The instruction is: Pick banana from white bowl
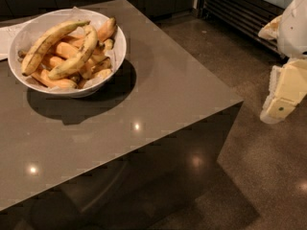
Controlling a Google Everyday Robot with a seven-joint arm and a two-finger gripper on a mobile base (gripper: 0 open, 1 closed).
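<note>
The white bowl [118, 46] stands on the far left part of a brown table [158, 95], lined with thin white paper and filled with bananas. The banana [79, 54], curved, yellow-green and brown-speckled, lies on top of the pile, running from lower left to upper right. A longer yellow-green banana [48, 44] lies beside it on its left. Several short orange bananas [60, 49] lie underneath. My gripper [280, 99] hangs on the white arm at the right edge of the view, off the table, over the floor and far from the bowl.
The table's right corner [240, 101] and front edge drop to a dark glossy floor [268, 176]. A white sheet [5, 37] lies on the table left of the bowl. A dark cabinet with a grille [240, 8] stands at the back right.
</note>
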